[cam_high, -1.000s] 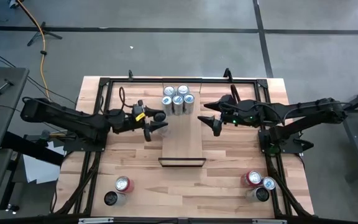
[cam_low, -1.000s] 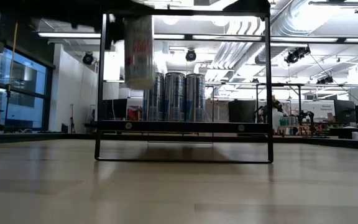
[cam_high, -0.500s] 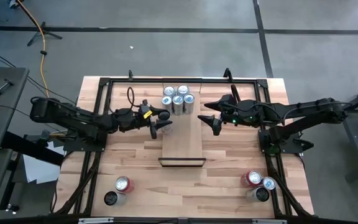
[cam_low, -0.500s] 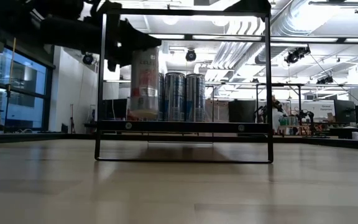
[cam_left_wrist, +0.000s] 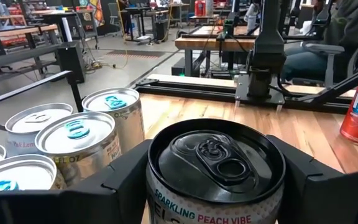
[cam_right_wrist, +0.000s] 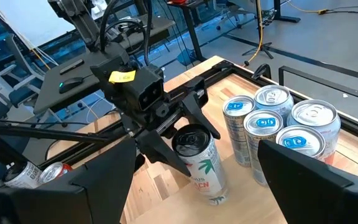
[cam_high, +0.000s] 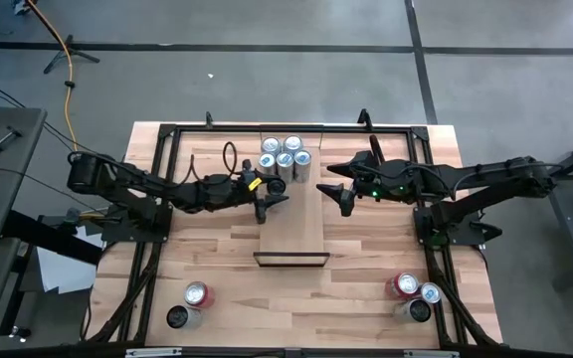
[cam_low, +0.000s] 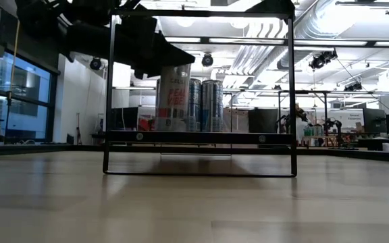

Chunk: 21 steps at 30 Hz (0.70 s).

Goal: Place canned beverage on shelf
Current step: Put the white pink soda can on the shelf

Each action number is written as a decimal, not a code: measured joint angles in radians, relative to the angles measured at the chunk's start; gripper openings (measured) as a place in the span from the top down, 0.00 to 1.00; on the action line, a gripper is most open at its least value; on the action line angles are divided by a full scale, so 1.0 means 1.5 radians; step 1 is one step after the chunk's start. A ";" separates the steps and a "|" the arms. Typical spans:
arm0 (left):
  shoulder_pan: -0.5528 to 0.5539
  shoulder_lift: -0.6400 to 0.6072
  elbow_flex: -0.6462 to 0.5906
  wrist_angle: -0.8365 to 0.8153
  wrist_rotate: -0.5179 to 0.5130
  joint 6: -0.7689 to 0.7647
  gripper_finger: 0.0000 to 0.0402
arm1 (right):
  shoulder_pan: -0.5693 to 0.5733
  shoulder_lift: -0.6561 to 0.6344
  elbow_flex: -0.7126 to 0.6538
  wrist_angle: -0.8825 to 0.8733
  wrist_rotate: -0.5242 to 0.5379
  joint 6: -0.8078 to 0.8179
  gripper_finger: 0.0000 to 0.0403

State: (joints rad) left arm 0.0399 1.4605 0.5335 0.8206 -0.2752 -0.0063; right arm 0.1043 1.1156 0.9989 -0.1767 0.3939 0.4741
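Your can, the peach-flavoured one, stands upright on the shelf, bracketed by the left gripper's fingers, one at each side of its body. Whether they are gripping or already loosening you cannot tell from here. Just past the fingers stands the cluster of five cans, close beside yours but apart from it.

Step in hand looks like the set-down and release. Next you need the fingers spread clear of the can, then drawn straight back without brushing it or the cluster.

Right gripper waits off the shelf's other edge, fingers spread, empty.
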 joint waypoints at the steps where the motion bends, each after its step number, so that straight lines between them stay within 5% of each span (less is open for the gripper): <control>1: 0.000 0.000 0.000 0.000 0.000 0.000 0.44 | 0.000 0.000 0.000 0.000 0.000 0.000 0.20; 21: 0.000 -0.012 0.000 -0.025 -0.001 0.000 0.43 | 0.000 0.000 0.000 -0.019 -0.004 -0.002 0.20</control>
State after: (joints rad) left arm 0.0402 1.4422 0.5331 0.7828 -0.2771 -0.0057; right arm 0.1043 1.1157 0.9989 -0.2047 0.3885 0.4713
